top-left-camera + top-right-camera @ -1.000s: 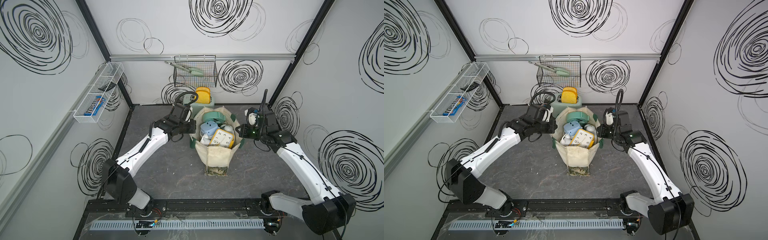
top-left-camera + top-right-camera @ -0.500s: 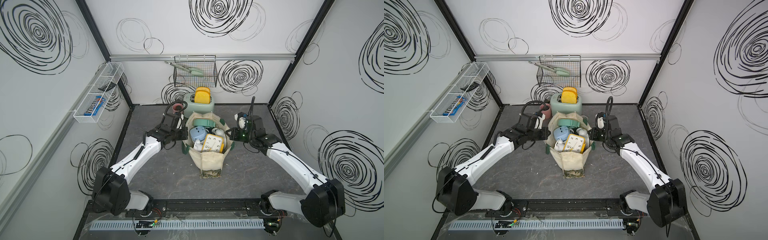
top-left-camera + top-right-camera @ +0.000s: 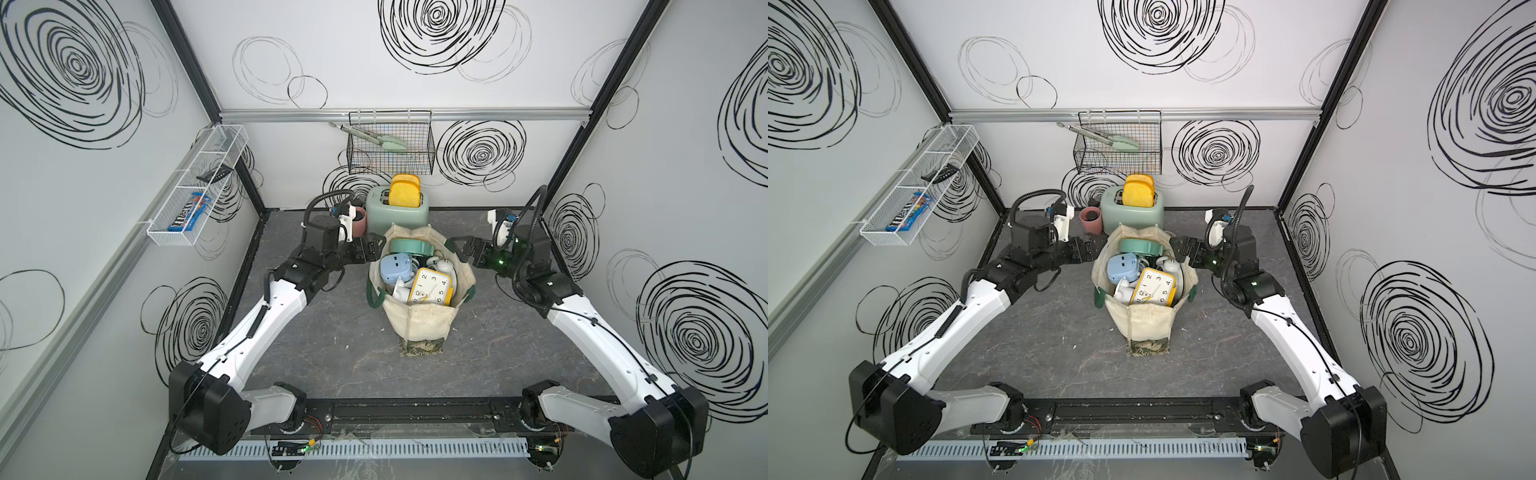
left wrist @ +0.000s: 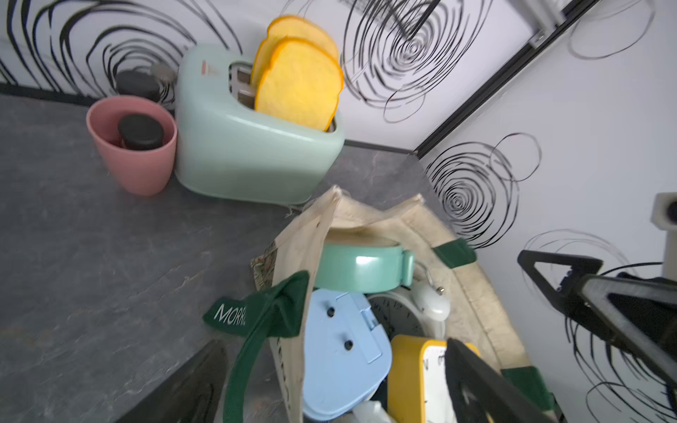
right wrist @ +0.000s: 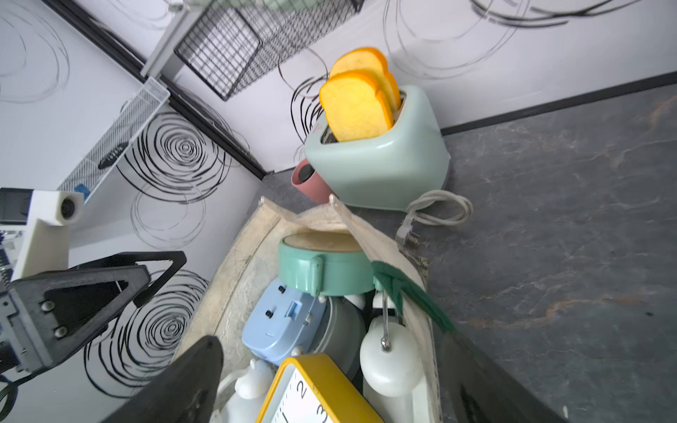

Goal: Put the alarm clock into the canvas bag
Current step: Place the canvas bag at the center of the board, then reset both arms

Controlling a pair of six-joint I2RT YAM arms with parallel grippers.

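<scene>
Lowered since a second ago: canvas bag (image 3: 419,328), then hoisted between both arms, now standing upright on the tabletop (image 3: 324,340) just in front of the mint toaster (image 3: 397,214), the same in both top views. Crammed inside, poking above the rim: yellow alarm clock (image 3: 430,286) face up, blue alarm clock (image 3: 395,268), mint alarm clock (image 3: 409,247), white alarm clock (image 3: 441,266). Either side of the mouth, left gripper (image 3: 376,247) and right gripper (image 3: 459,251), jaws clenched on the dark green handles (image 3: 371,297) back then, now spread wide and grasping nothing. From the left wrist: left gripper (image 4: 333,344) with jaws released, one handle (image 4: 263,318) drooping slack between them down the bag's side; pink cup (image 4: 133,157) just beside the toaster, black-lidded jar (image 4: 141,132) inside it. From the right wrist: right gripper (image 5: 328,340) likewise parted, bag rim and the other handle (image 5: 406,293) lying loose between the jaws; touching them or not, impossible to tell; white cord (image 5: 439,210) coiled on the tabletop by the toaster.
</scene>
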